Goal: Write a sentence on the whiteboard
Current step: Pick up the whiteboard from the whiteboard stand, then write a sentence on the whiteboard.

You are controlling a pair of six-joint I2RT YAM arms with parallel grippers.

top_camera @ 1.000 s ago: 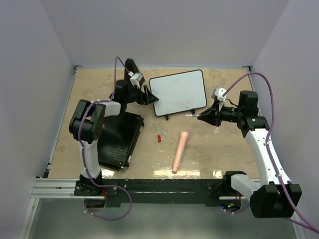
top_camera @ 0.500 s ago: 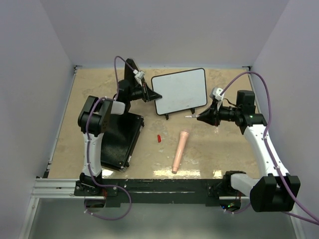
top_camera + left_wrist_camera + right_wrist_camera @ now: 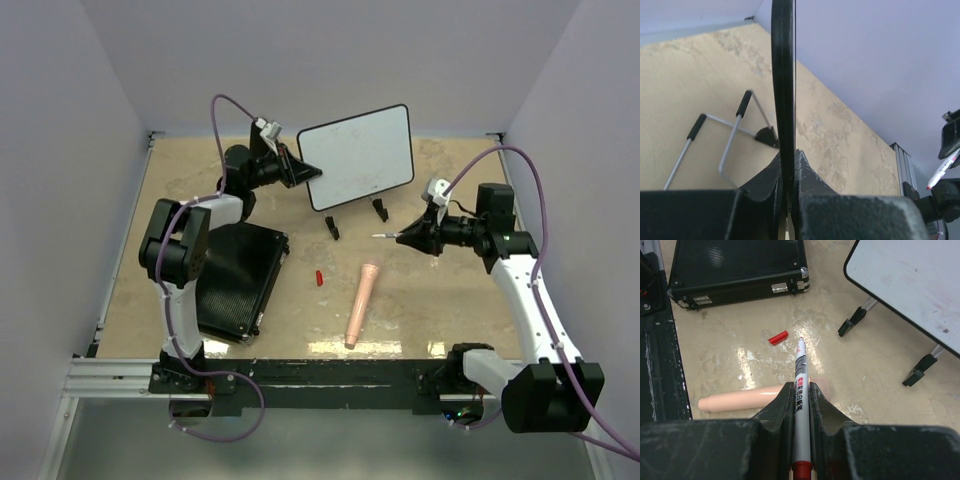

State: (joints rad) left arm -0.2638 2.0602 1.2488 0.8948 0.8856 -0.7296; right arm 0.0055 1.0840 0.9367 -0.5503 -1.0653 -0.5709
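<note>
The small white rectangular whiteboard (image 3: 358, 155) with a thin black frame is held tilted in the air over the far middle of the beige table (image 3: 440, 300), my left hand (image 3: 303, 171) clamped on its left edge. My right hand (image 3: 405, 236) is closed on a white marker with a red end (image 3: 801, 365), tip pointing left. The board's face lies just beyond and left of that tip, nearest my right hand.
</note>
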